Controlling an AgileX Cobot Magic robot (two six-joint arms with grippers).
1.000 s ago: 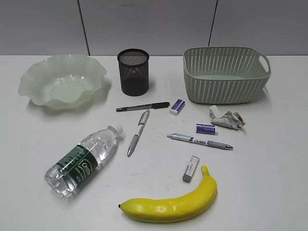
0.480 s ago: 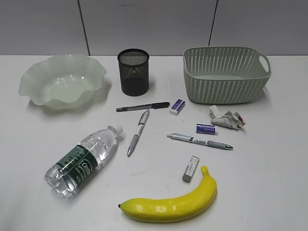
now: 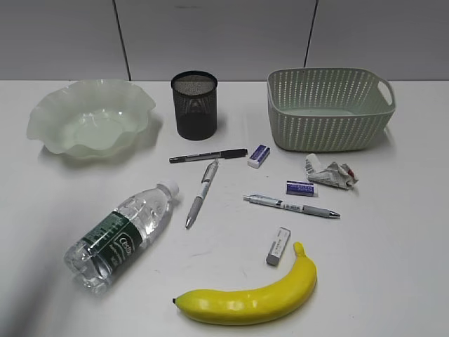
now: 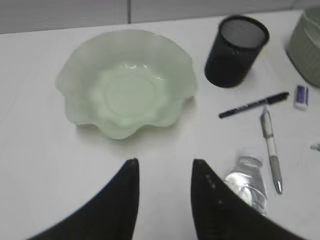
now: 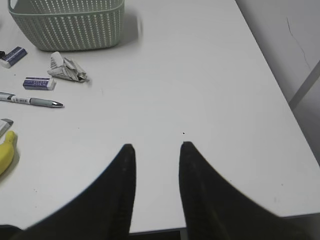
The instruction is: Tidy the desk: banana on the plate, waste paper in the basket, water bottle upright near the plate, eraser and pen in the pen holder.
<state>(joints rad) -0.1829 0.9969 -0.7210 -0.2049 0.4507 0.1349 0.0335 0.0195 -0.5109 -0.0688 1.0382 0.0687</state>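
Observation:
The banana (image 3: 252,298) lies at the desk's (image 3: 393,239) front. The water bottle (image 3: 123,235) lies on its side at front left. The plate (image 3: 91,123) sits back left, the black pen holder (image 3: 194,104) back centre, the basket (image 3: 330,109) back right. The waste paper (image 3: 330,173) lies in front of the basket. Three pens (image 3: 208,156) (image 3: 201,192) (image 3: 291,206) and three erasers (image 3: 259,156) (image 3: 301,188) (image 3: 278,246) lie mid-desk. My left gripper (image 4: 163,162) is open and empty, above the desk in front of the plate (image 4: 125,82). My right gripper (image 5: 156,146) is open and empty over bare desk right of the banana tip (image 5: 5,152).
The desk's right edge (image 5: 280,100) and front edge show in the right wrist view. A grey panelled wall (image 3: 224,35) stands behind the desk. Neither gripper shows in the exterior view, only a faint shadow at front left (image 3: 28,295).
A faint shadow has appeared on the desk at the front left of the exterior view. No object has moved.

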